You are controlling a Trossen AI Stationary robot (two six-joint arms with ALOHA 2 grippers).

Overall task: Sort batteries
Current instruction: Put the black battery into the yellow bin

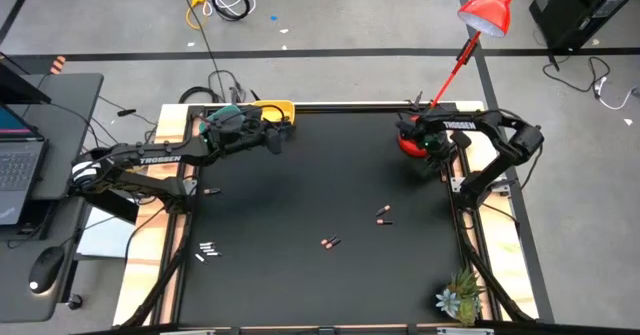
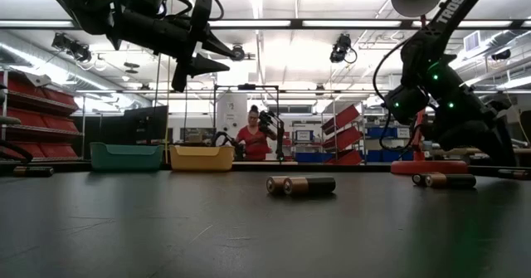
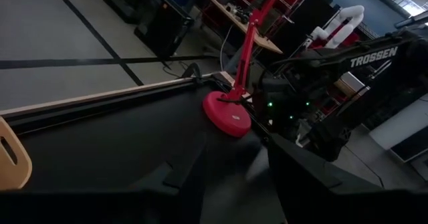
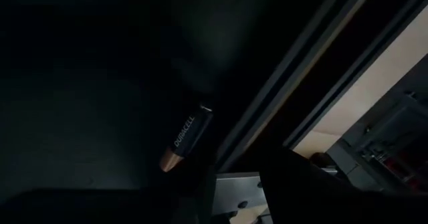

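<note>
Dark batteries with copper ends lie on the black table: two pairs near its middle, one by the right edge rail. Whitish batteries lie near the left edge. My right gripper slants down beside the red lamp base. It is open, and the lone dark battery lies on the mat just past its fingertips, not between them. My left gripper hangs open and holds nothing, high above the table beside the yellow bowl and the teal bowl.
A red desk lamp's base stands at the far right beside my right gripper. A small plant sits at the near right corner. A raised rail runs along the table's right edge. A person is in the room beyond.
</note>
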